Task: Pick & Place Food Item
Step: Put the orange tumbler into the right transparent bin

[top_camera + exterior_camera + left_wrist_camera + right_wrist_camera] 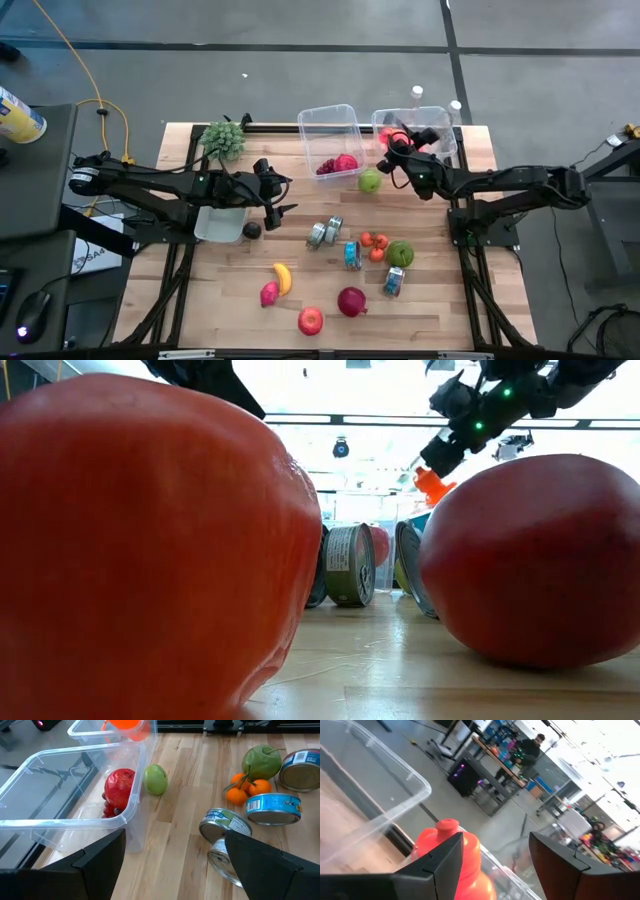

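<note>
Here the right gripper (pixel 393 141) hangs above the right-hand clear bin (pixel 440 118) at the far edge of the worktop (pixel 430 290), its fingers closed on an orange toy bottle (pixel 451 854), which also shows in the low view (pixel 432 484) held up in the air and in the left wrist view (pixel 128 724) over that same bin. The left gripper (pixel 283 196) hovers over the middle of the worktop with its fingers spread wide and nothing between them, near a small white tub (pixel 218 222) and a dark round fruit (pixel 252 230). The other clear bin (pixel 328 118) holds a red pomegranate (pixel 120 787) and a bunch of dark red grapes (pixel 109 808); a green apple (pixel 370 181) lies just outside its wall. Nearer the front sit several tins (pixel 325 233), a cluster of small oranges (pixel 374 245), a second green apple (pixel 400 253), a banana (pixel 283 277), a red apple (pixel 311 320) and a dark red onion (pixel 351 300). A green succulent plant rests at the far left corner.
</note>
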`<act>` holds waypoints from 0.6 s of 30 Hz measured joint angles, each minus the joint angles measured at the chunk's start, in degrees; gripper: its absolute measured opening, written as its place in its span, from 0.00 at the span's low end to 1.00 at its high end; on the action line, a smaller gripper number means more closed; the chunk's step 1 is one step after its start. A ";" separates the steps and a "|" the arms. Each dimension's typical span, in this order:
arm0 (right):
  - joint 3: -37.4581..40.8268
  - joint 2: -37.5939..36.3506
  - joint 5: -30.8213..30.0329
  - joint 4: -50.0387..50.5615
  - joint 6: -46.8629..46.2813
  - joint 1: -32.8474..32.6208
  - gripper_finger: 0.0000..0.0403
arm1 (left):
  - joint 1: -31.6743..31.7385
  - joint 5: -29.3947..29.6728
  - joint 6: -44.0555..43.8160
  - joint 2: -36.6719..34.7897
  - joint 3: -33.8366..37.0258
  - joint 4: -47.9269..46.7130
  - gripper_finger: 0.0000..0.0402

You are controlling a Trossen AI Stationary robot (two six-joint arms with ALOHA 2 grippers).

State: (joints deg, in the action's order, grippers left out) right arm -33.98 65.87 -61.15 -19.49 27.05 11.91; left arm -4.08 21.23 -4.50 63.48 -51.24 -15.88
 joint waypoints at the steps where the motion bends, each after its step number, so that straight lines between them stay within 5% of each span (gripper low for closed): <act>1: 0.00 0.00 -0.57 -0.03 0.01 -0.17 0.53 | 0.00 -0.02 -0.04 0.00 0.00 0.00 0.82; 12: 0.00 -0.02 -10.33 -0.24 2.40 -1.29 0.53 | 0.00 0.00 -0.04 0.00 0.00 -0.02 0.82; 18: 0.02 -0.20 -9.13 -5.70 4.72 -3.85 0.53 | -0.02 0.00 -0.02 0.00 0.00 -0.02 0.82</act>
State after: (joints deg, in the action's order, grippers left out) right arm -33.95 65.66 -70.28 -25.18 31.77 8.06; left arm -4.10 21.23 -4.51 63.48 -51.24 -15.90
